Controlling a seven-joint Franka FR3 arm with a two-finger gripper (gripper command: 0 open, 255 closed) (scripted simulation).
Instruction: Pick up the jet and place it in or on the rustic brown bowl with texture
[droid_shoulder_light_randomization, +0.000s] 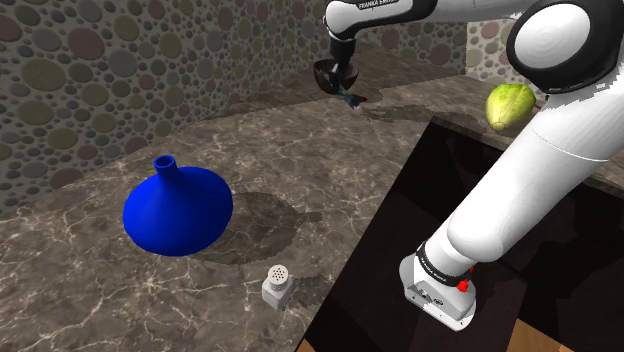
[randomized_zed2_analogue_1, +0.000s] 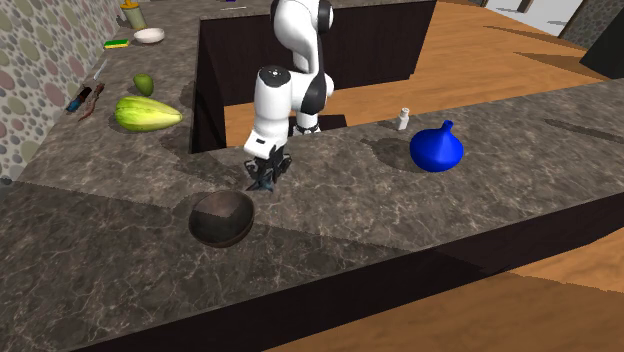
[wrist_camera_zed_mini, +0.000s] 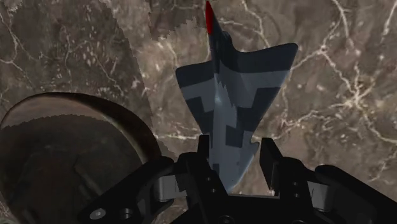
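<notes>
A small toy jet (wrist_camera_zed_mini: 232, 95), grey-blue camouflage with a red nose tip, is clasped at its tail between my gripper's (wrist_camera_zed_mini: 232, 167) two black fingers. The jet hangs above the marble counter, nose pointing away from the hand. In the second exterior view the gripper (randomized_zed2_analogue_1: 263, 178) holds the jet (randomized_zed2_analogue_1: 258, 185) just beside the dark brown bowl (randomized_zed2_analogue_1: 222, 217), a little above its rim. The bowl (wrist_camera_zed_mini: 63, 159) lies close beside the fingers in the wrist view. In the shoulder view the gripper (droid_shoulder_light_randomization: 345, 88) with the jet (droid_shoulder_light_randomization: 352, 98) hangs next to the bowl (droid_shoulder_light_randomization: 328, 73) at the counter's far end.
A blue round vase (droid_shoulder_light_randomization: 178, 209) and a small white shaker (droid_shoulder_light_randomization: 277, 286) stand on the near counter. A yellow-green melon (randomized_zed2_analogue_1: 146, 113), a small green fruit (randomized_zed2_analogue_1: 144, 83) and utensils lie on the side counter. A dark opening (randomized_zed2_analogue_1: 330, 50) lies behind the arm.
</notes>
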